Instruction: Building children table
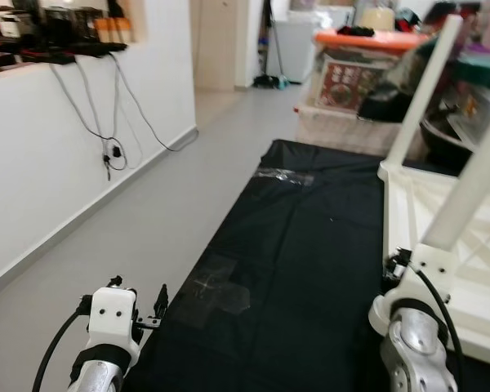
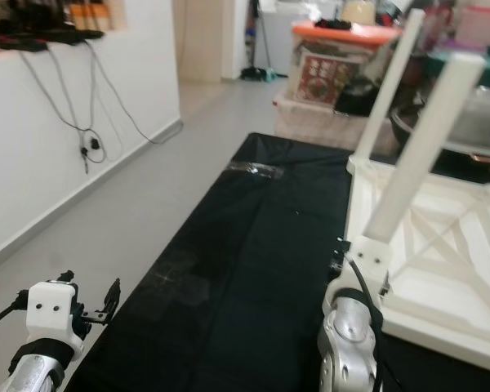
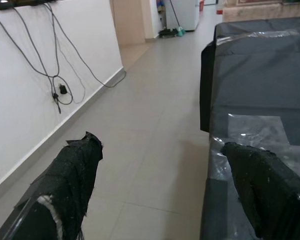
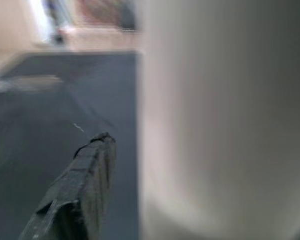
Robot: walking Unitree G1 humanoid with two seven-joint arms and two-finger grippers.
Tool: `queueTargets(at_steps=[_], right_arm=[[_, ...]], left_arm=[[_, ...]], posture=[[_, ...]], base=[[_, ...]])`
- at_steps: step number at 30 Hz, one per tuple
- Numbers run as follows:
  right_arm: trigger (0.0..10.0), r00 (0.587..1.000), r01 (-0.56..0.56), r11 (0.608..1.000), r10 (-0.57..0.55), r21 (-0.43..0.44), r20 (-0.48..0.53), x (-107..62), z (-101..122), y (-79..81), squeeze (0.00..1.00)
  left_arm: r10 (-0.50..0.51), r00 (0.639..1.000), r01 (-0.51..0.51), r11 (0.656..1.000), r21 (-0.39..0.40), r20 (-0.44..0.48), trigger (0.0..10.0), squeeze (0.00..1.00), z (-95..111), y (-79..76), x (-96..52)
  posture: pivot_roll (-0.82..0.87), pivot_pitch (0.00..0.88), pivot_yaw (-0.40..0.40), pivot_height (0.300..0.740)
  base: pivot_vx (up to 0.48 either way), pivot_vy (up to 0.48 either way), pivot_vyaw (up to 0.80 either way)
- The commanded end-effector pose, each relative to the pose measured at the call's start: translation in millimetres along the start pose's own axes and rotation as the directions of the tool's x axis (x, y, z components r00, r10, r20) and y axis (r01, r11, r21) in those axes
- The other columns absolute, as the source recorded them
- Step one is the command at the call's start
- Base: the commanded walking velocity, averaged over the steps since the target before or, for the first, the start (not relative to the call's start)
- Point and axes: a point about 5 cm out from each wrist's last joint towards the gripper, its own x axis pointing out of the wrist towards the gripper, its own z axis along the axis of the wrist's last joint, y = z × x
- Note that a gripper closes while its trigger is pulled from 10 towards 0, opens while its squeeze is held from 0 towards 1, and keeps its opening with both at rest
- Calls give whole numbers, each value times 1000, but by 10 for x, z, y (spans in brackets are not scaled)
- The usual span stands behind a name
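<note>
A white children's table point(image 1: 410, 214) lies upside down on a black-covered surface point(image 1: 310, 245), at its right side. Two white legs stand up from it: a near one point(image 1: 465, 192) and a far one point(image 1: 422, 90). My right gripper point(image 1: 397, 265) is at the foot of the near leg. In the right wrist view one black finger point(image 4: 85, 175) shows close beside the blurred leg point(image 4: 225, 120), and the other finger is hidden. My left gripper point(image 3: 162, 145) is open and holds nothing. It hovers at the left edge of the black cover, low at the front point(image 1: 139, 290).
Clear tape patches point(image 1: 216, 287) lie on the black cover. Grey floor point(image 1: 147, 212) runs along the left, beside a white wall with hanging cables point(image 1: 106, 139). Storage bins with an orange lid point(image 1: 367, 41) and other clutter stand behind the table.
</note>
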Motion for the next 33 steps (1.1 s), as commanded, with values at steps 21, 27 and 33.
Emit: queueTargets(at_steps=[21, 27, 33], right_arm=[[2118, 219, -975, 221, 974, -18, 64, -427, 11, 491, 0], [0, 712, -702, 710, 701, -55, -46, 60, -252, 353, 0], [0, 969, 68, 995, -83, -73, -232, 309, -610, -350, 0]], left_arm=[[2, 1000, -2, 1000, -4, 16, 10000, 0, 147, -106, 2], [4, 1000, -4, 1000, -5, 11, 10000, 0, 161, -104, 8], [-1, 1000, 1, 1000, -6, -1, 10000, 0, 161, -117, -15]], posture=[[166, 0, -78, 740], [145, 0, -64, 740], [142, 0, -61, 740]], base=[[0, 0, 0], [0, 0, 0], [0, 0, 0]])
